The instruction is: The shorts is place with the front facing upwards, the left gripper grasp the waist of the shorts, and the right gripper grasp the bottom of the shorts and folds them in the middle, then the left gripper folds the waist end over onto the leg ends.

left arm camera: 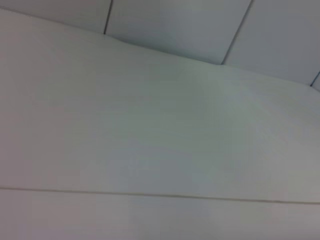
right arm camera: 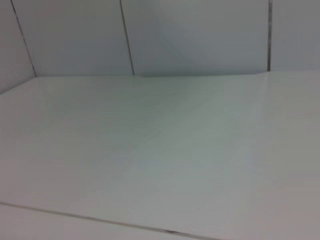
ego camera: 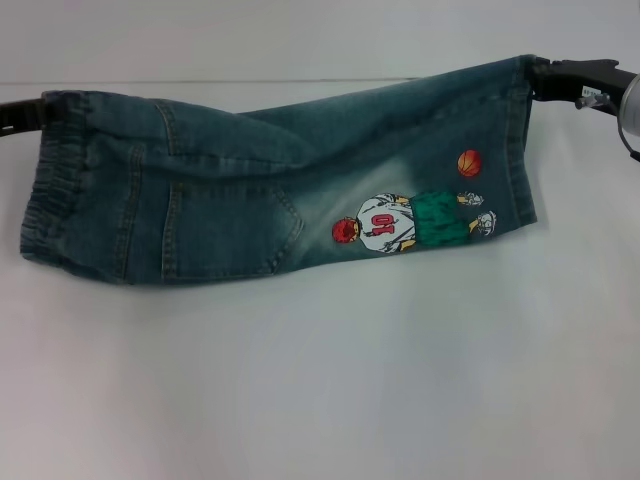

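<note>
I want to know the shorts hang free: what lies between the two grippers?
Only the shorts, stretched from the left gripper at the waist to the right gripper at the leg hem, shown in the head view.

Our left gripper point(ego camera: 35, 112) shows only as a flat all-black bar at the head view's edge. Our right gripper point(ego camera: 545, 80) is black too, angular, with a small white label and a silver-white round wrist point(ego camera: 630, 112) behind it.
</note>
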Controlling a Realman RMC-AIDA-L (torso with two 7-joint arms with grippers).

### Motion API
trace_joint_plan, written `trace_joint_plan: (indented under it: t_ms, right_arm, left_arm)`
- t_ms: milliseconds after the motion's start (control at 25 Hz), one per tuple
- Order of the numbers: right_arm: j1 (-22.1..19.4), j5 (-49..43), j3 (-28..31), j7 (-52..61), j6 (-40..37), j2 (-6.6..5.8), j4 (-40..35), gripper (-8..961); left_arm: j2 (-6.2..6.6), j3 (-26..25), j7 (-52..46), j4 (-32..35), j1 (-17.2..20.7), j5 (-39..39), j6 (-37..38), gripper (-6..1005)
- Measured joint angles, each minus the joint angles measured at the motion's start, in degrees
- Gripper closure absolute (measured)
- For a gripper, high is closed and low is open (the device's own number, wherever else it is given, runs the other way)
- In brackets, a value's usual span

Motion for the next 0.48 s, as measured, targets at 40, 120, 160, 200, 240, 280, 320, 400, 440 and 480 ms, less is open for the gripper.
trace_joint_plan:
  t_ms: [40,120,160,200,240,280,320,400,440,480]
  right_arm:
    - [0.1,0.0,-0.1,0.0,0.2,0.02,0.2,930]
    - [0.4,0.0,-0.2,0.0,0.8,0.03,0.6,929]
    - [0.4,0.0,-0.2,0.0,1.0,0.03,0.7,929]
    - [0.5,0.0,-0.3,0.0,1.2,0.03,0.9,928]
    - [0.6,0.0,-0.5,0.0,1.4,0.03,1.0,928]
    - [0.7,0.0,-0.7,0.0,1.4,0.03,1.2,928]
    - [0.8,0.0,-1.0,-0.1,1.5,0.05,1.3,928]
    - [0.9,0.0,-1.6,-0.1,1.6,0.10,1.4,927]
    - [0.9,0.0,-1.7,-0.1,1.6,0.13,1.4,927]
    - [0.9,0.0,-1.7,-0.2,1.6,0.15,1.4,926]
  left_arm:
    - [-0.04,0.0,0.0,-0.2,0.0,0.0,-0.4,877]
    - [-0.07,0.1,0.0,-0.8,0.1,0.1,-1.0,877]
    - [-0.05,0.2,0.0,-1.1,0.0,0.2,-1.1,876]
    - [0.01,0.3,0.1,-1.5,0.0,0.2,-1.2,876]
    - [0.08,0.5,0.2,-1.7,0.0,0.2,-1.2,876]
    - [0.14,0.6,0.3,-1.9,0.0,0.2,-1.2,876]
    - [0.15,0.8,0.4,-1.9,0.0,0.2,-1.2,876]
    - [0.10,1.3,0.6,-1.8,0.2,0.2,-1.2,875]
    - [0.02,1.7,0.6,-1.7,0.3,0.1,-1.2,875]
    - [-0.02,1.9,0.7,-1.7,0.4,0.1,-1.2,875]
